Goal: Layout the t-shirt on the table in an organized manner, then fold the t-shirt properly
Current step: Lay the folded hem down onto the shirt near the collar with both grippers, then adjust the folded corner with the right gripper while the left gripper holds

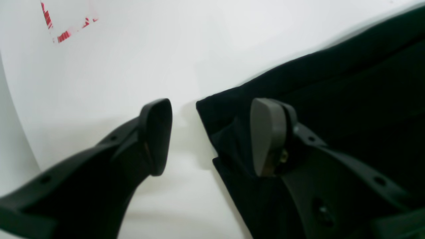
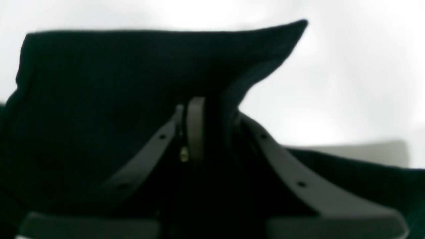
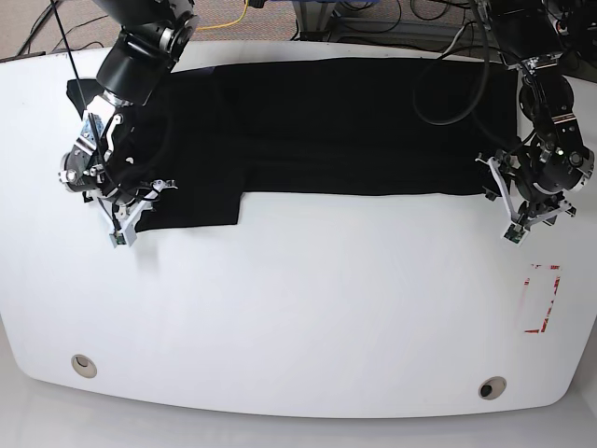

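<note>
White table (image 3: 298, 327) fills the base view, glossy, with curved edges. Across its far half lies the shirt (image 3: 336, 121), a long black band stretched side to side, with one flap hanging lower at the base view's left end, nearer the front edge. The shirt's front edge runs fairly straight from that flap across to the other end.

Around it: cables (image 3: 448, 37) loop over the far edge of the table near the left arm, and a yellow cord (image 3: 224, 21) shows beyond the table. Red tape (image 3: 541, 299) marks a rectangle on the bare white just in front of the left arm; the left wrist view catches a corner of it too. Two grey grommets (image 3: 84, 365) sit near the front edge, well apart from the fabric.

Now the end effectors. The left end effector (image 1: 212, 136) is spread wide over the shirt's corner: one finger over bare table, the other over black cloth, the corner edge between them. Nothing gripped there, and I cannot tell whether the fingers touch down.

The right end effector (image 2: 207, 129) is pinched tight on a fold of the shirt, cloth rising up above the pads in the right wrist view, its free corner pointing off to one side. In the base view it sits at the lower flap's outer side.
</note>
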